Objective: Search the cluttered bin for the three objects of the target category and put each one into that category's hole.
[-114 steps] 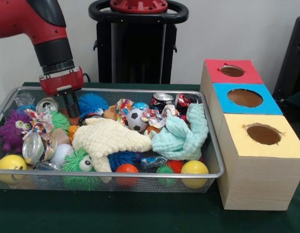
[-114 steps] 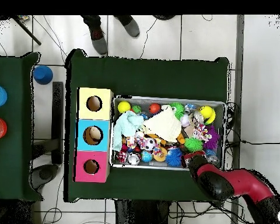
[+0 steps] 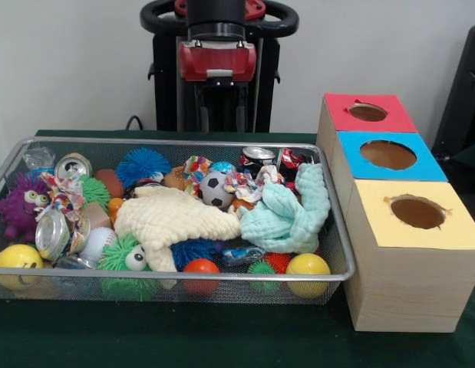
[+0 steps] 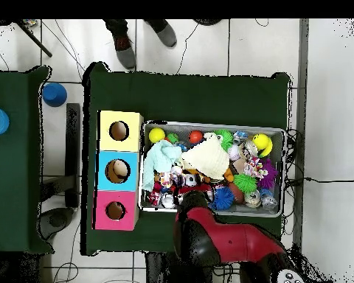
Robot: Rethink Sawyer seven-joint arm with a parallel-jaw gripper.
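- Moved: end effector (image 3: 219, 115) went from the bin's purple-monster end to above its far rim mid-span; gripper is open.
- Wire bin (image 3: 341, 253) sits on the green table (image 3: 222, 337), beside the three-hole box (image 3: 410, 261).
- Plush animal not identifiable in the clutter.

Behind my pedestal I see a plain pale wall (image 3: 84, 69). My table (image 4: 187, 92) wears dark green cloth. From above, a white tiled floor (image 4: 327, 110) surrounds it, with another green table (image 4: 10, 162) beyond the left edge.
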